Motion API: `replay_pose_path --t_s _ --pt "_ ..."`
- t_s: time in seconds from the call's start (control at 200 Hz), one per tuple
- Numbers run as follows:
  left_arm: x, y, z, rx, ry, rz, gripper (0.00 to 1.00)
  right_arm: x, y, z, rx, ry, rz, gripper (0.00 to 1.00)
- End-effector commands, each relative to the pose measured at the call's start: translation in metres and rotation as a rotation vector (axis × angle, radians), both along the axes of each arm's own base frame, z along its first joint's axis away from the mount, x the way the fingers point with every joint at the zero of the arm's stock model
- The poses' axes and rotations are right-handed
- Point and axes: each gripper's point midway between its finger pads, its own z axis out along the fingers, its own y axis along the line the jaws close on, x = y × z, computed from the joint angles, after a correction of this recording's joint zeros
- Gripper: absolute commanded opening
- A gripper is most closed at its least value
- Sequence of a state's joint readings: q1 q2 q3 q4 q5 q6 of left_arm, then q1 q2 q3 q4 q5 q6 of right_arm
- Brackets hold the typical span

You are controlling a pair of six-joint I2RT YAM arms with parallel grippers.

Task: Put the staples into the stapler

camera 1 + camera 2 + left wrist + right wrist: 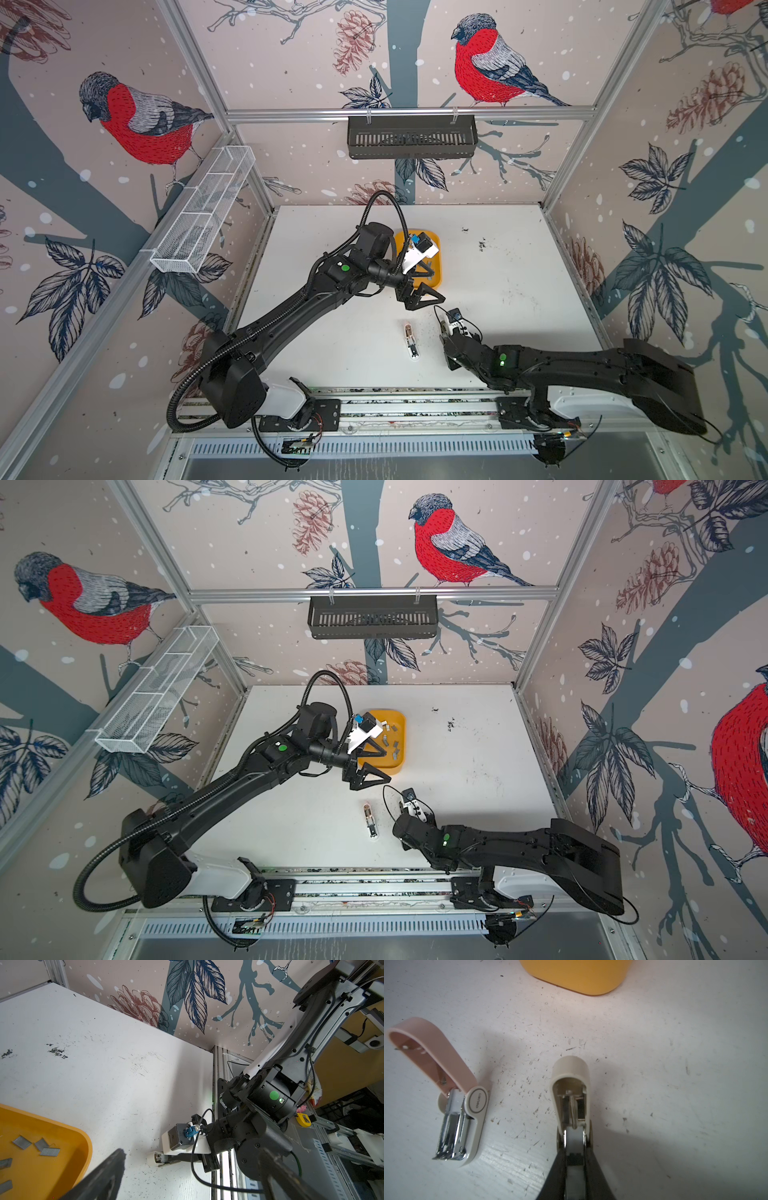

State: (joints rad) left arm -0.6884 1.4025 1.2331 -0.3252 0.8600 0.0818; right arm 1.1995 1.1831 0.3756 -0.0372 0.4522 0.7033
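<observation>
Gaping wide and empty in both top views, the left claw (384,766) hangs over the near rim of the yellow tray (388,715), where the staples (392,742) lie, toward the far edge of the desk (478,750). Left wrist view: the strips lie scattered flat. Right wrist view: the right claw (574,1138) pinches a cream stapler (571,1078); a pink-lidded stapler (460,1105) lies open alongside.

There are two staplers: one pink-lidded stapler (475,1109) and one cream stapler (571,1072). There is one yellow tray (399,719). Five staple strips (21,1142) show in the left wrist view; the full count cannot be told. There are two baskets: one white wire basket (203,216) and one black basket (411,137). There are two end effectors: the left end effector (391,767) and the right end effector (575,1142). There is one bench (519,291).
</observation>
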Motion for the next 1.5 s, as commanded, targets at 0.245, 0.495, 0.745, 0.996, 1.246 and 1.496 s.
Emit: replay_pose_path --t_s 0.245,0.495,0.745,0.996,1.246,1.496 --pt "-0.001 -0.001 0.001 0.001 -0.014 -0.006 0.99 0.005 -0.001 0.009 0.019 -0.029 -0.03 0.23" --pt "-0.001 0.0 0.003 0.0 -0.019 -0.004 0.99 0.011 -0.002 0.027 0.082 -0.043 -0.052 0.22" --pt "0.001 0.002 0.006 -0.002 -0.04 0.018 0.99 0.017 -0.009 0.046 0.146 -0.062 -0.068 0.23" --pt "0.015 0.004 0.005 0.013 -0.052 0.107 0.99 0.027 -0.006 0.094 0.202 -0.128 -0.055 0.26" --pt "0.053 0.012 -0.015 0.063 -0.02 0.277 0.96 0.036 -0.01 0.154 0.254 -0.225 -0.032 0.4" --pt "0.092 0.023 -0.024 0.056 0.035 0.414 0.99 0.032 -0.035 0.192 0.254 -0.285 -0.044 0.58"
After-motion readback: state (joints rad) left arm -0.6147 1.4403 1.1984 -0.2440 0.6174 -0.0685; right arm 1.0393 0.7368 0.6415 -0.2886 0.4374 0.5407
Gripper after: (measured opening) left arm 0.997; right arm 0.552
